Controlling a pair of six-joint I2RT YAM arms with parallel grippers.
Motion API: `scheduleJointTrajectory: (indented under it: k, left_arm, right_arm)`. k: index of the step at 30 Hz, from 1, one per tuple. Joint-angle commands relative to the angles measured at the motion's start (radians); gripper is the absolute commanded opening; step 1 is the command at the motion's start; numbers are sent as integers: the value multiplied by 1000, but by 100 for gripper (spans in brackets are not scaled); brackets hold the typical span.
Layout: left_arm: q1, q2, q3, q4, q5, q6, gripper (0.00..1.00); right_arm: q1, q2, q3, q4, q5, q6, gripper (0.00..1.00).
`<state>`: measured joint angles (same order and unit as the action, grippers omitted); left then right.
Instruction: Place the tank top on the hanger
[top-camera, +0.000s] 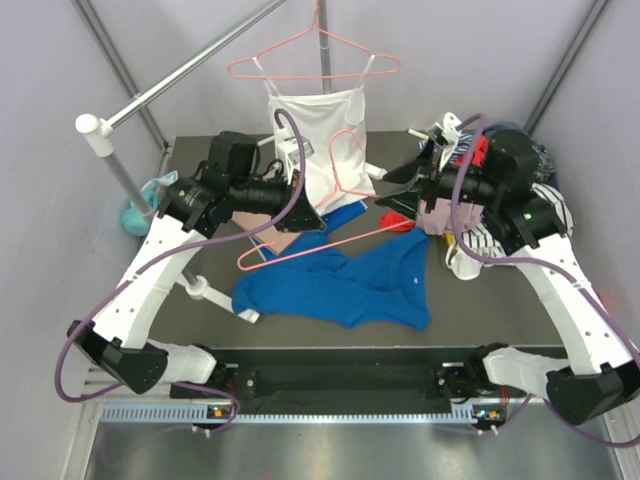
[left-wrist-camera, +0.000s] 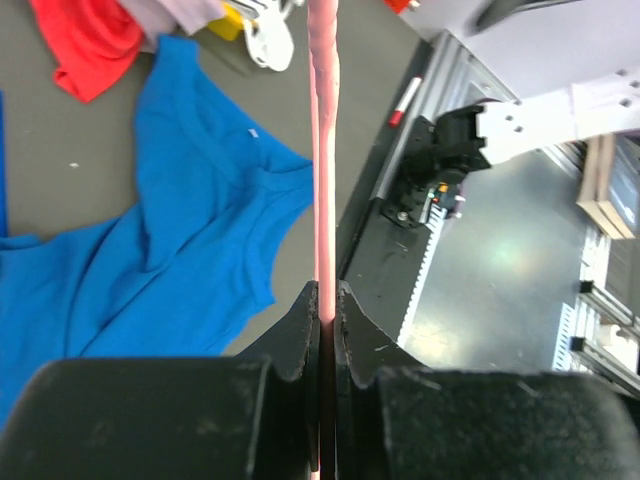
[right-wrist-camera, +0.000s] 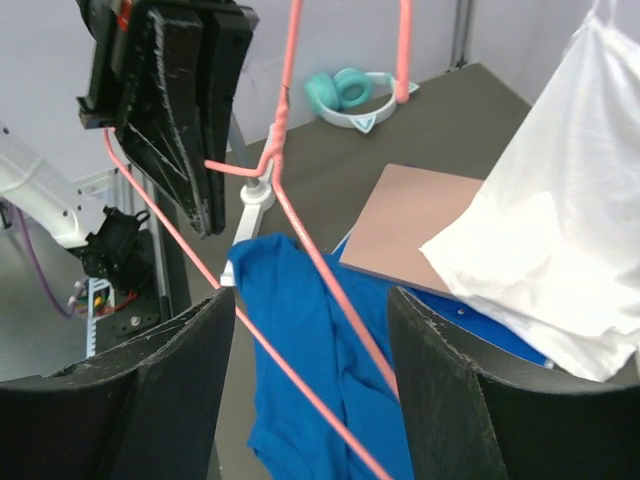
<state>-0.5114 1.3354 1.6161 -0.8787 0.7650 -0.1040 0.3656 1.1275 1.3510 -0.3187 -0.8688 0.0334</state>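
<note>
The blue tank top lies crumpled flat on the dark table between the two arms; it also shows under the left wrist and the right wrist. The thin pink wire hanger is held tilted above it. My left gripper is shut on the hanger's wire, which runs straight out from its closed jaws. My right gripper is open, and two hanger wires pass between its fingers without touching them.
A white camisole hangs on another pink hanger from the metal rail at the back. A red garment and a clothes pile lie right. A pinkish board and teal headphones sit on the table.
</note>
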Motion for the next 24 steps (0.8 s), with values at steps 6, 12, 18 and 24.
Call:
scheduleJointTrajectory:
  k: [6,12,18,24]
  left_arm:
    - [-1,15,33,49,149,-14,0]
    - [-6,24,27,102,198,-49,0]
    - [-10,44,25,155,232,-85,0]
    - [-10,42,10,150,179,-76,9]
  right_arm:
    - [52,60,4,20,-117,-56,57]
    - [73,87,-15,49,-170,-8,52]
    - [73,100,-52,168,-234,118,37]
    - [75,83,-55,176,-200,123,0]
